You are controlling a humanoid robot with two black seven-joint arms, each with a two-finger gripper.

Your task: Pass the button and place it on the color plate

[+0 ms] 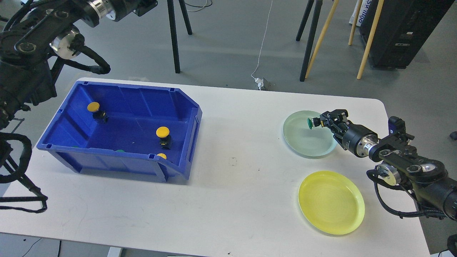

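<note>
Green button pinched in right gripper above pale green plate; three yellow buttons in blue bin.

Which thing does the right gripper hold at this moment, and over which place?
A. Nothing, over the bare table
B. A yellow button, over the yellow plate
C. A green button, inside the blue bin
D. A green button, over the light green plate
D: the right gripper is closed on a green button, and it is above the light green plate, not the yellow plate.
</note>
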